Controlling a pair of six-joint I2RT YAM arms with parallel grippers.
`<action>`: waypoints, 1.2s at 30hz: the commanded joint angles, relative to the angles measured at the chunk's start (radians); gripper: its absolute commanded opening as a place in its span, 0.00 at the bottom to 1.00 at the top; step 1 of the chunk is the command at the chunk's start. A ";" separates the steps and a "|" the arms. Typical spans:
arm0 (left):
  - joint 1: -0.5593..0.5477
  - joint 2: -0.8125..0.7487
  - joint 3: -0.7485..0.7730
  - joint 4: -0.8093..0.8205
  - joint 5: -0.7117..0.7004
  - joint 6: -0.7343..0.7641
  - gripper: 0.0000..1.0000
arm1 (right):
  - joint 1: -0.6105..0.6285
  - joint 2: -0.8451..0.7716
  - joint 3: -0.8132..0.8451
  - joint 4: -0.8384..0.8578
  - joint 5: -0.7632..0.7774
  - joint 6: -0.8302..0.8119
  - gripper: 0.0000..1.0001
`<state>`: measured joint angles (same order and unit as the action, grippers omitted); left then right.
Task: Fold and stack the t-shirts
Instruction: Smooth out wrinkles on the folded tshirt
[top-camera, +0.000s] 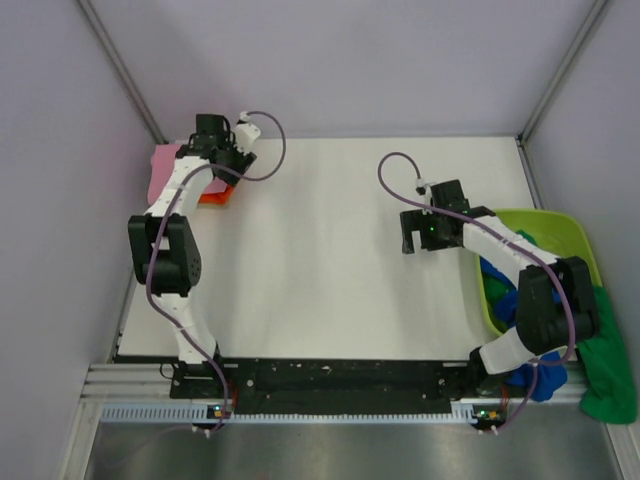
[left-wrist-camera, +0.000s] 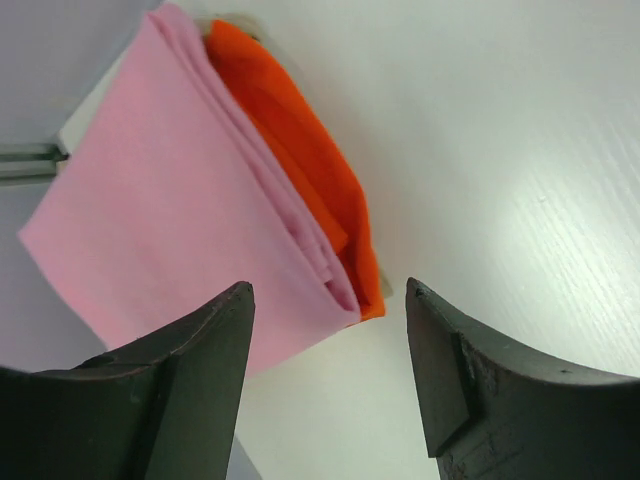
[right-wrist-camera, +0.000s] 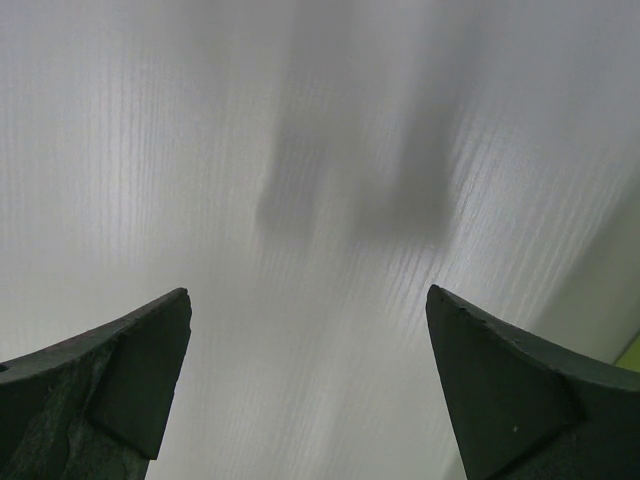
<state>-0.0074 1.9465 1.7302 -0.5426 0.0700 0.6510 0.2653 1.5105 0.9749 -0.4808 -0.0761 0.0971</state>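
Stack: at the far left corner of the worktop (top-camera: 330, 260), a folded pink shirt (left-wrist-camera: 170, 200) lies over a folded orange shirt (left-wrist-camera: 300, 150). The orange edge shows along the pink one's right side.
Left jaws: apart and holding nothing, hovering just over the stack's near corner. No contact with the cloth shows.
Right jaws: wide apart and empty, over the white worktop just left of the tub (top-camera: 560, 220).
Tub: lime, at the right edge, with a crumpled blue shirt (top-camera: 500, 285) inside.
Green shirt (top-camera: 605, 370): hangs loose off the right side, beside the tub.
Progress: two shirts look folded and stacked, with blue and green still to do.
Step in hand: probably adjusting the folded stack with the left jaws.
Doing it well: bring the left jaws down onto the stack's edge and close them there. The right jaws should pinch the blue shirt near a shoulder, draw it to the middle of the worktop and spread it flat before any fold.
Risk: the tub may slide, or the two shirts may come out tangled.
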 joint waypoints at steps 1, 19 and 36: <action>0.012 0.041 0.003 0.004 -0.061 0.012 0.66 | -0.006 -0.004 0.002 0.010 -0.013 -0.005 0.99; -0.051 0.149 0.017 0.067 -0.315 0.030 0.30 | -0.008 0.001 -0.004 0.021 -0.022 -0.010 0.99; 0.086 0.069 0.140 0.081 -0.227 -0.108 0.00 | -0.006 0.002 -0.004 0.022 -0.030 -0.014 0.99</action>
<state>-0.0055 2.0995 1.7962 -0.4931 -0.2222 0.6308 0.2653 1.5105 0.9749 -0.4801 -0.0937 0.0963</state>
